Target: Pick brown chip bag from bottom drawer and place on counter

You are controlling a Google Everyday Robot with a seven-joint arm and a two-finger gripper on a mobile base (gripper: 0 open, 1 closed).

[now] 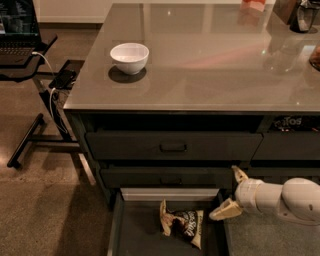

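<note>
The brown chip bag point(182, 223) lies flat in the open bottom drawer point(140, 235), near its middle and slightly tilted. My gripper point(231, 192) hangs at the drawer's right rim, just right of the bag and not touching it. Its two pale fingers are spread apart, one pointing up point(239, 175) and one pointing down-left point(225, 210), with nothing between them. My white arm comes in from the right edge. The glossy grey-brown counter point(210, 60) spans the top of the cabinet island above.
A white bowl point(129, 56) stands on the counter's left part. Dark items sit at the counter's far right corner point(302, 15). Two handled drawers point(172, 146) are closed above the open one. A black laptop stand point(20, 60) with cables is at the left.
</note>
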